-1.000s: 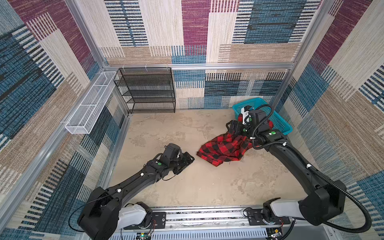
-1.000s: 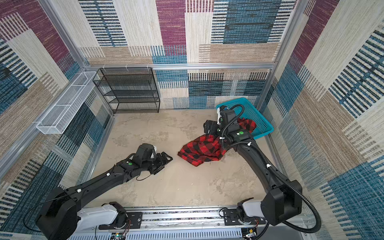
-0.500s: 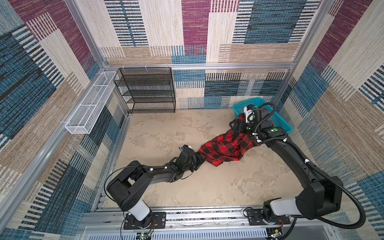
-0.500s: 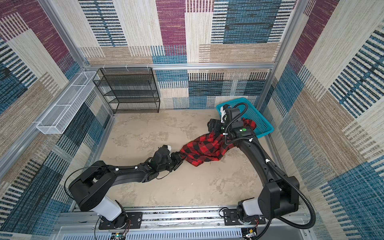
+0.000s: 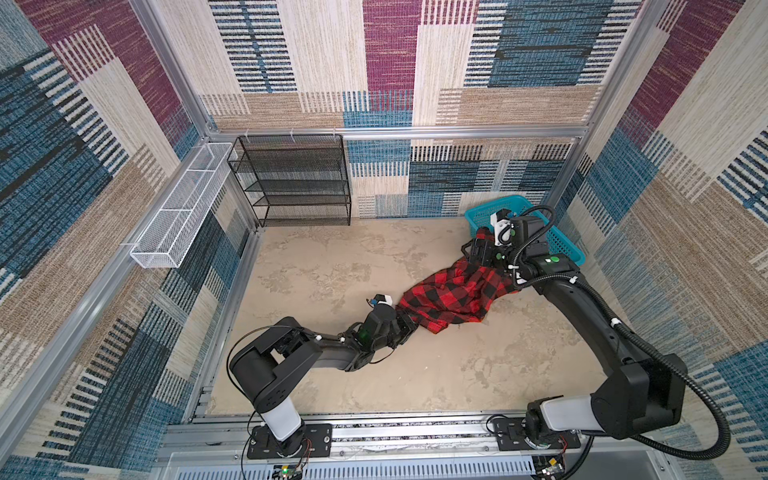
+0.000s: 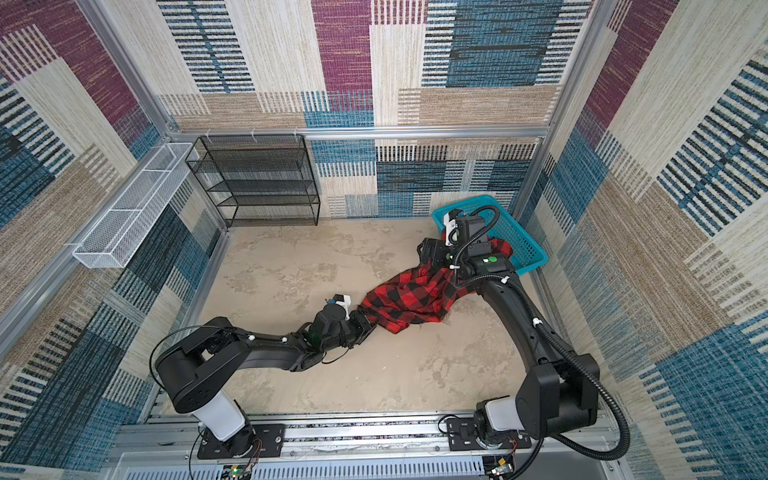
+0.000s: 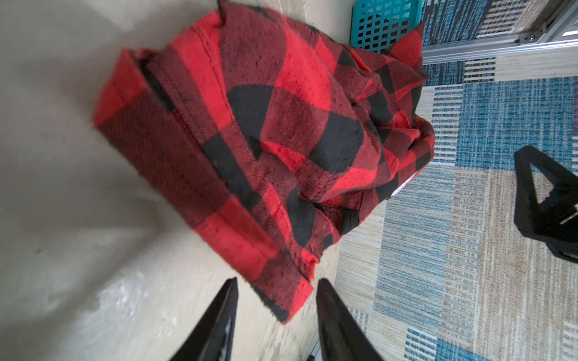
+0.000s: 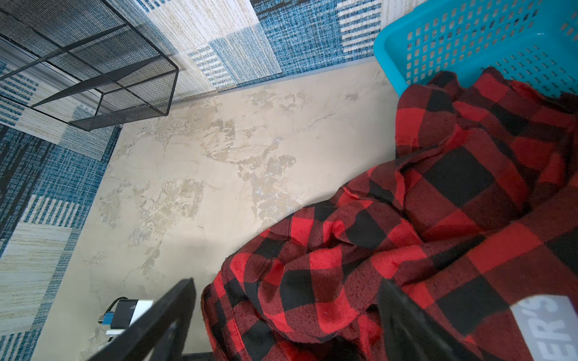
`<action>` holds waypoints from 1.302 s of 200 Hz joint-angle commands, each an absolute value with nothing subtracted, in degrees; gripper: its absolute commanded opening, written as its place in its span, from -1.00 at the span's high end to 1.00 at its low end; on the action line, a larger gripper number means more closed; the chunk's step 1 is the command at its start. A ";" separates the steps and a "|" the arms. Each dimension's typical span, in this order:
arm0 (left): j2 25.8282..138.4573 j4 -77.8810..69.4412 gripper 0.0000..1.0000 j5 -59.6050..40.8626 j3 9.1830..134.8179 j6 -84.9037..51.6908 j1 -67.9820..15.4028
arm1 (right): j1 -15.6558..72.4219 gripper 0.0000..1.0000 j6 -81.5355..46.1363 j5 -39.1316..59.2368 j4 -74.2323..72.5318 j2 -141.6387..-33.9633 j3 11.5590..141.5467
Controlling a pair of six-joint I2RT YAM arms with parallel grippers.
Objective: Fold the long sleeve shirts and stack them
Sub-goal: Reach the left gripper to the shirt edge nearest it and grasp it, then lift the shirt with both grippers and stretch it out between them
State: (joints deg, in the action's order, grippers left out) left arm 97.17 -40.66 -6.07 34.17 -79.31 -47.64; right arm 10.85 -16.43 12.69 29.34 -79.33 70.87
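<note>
Shirt (image 5: 449,299) of red-and-black check flannel sprawls crumpled from the teal lattice basket (image 5: 567,248) onto the mottled beige bench (image 5: 332,270). We judge it soft, limp and light, best pinched at a hem corner. Right jaws gape wide over its bunched folds, beside white lettering (image 8: 538,325). Left jaws stand part-open around a hem corner, not yet pinching.

Lab robot cell, aluminium frame (image 5: 395,133), patterned walls (image 5: 324,62), rail-mounted arms (image 5: 328,353)
</note>
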 commanded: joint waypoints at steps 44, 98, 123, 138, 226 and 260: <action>100.79 -46.50 0.15 -3.52 35.36 -79.68 -49.45 | 10.81 -0.85 -16.02 14.82 28.34 -78.97 71.21; 105.66 -48.98 0.63 -4.22 40.18 -78.40 -49.36 | 10.82 -0.85 -15.63 13.63 29.57 -77.83 70.95; 106.03 -49.28 1.00 -3.88 40.21 -78.42 -49.31 | 10.74 -0.86 -15.56 13.01 29.63 -77.67 70.70; 105.03 -48.92 1.00 -3.54 39.59 -77.86 -48.79 | 10.65 -0.86 -15.47 12.25 29.47 -77.73 70.57; 83.05 -8.08 1.00 -4.90 58.38 -54.04 -44.89 | 4.85 -0.86 -14.53 0.50 22.33 -81.25 68.91; 81.35 9.76 1.00 -11.60 77.16 -44.73 -38.66 | 2.67 -0.88 -15.12 1.18 20.83 -79.92 70.22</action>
State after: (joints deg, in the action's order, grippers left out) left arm 81.76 -7.75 -6.35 66.83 -55.75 -42.35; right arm 3.57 -14.92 2.35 24.71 -80.95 69.01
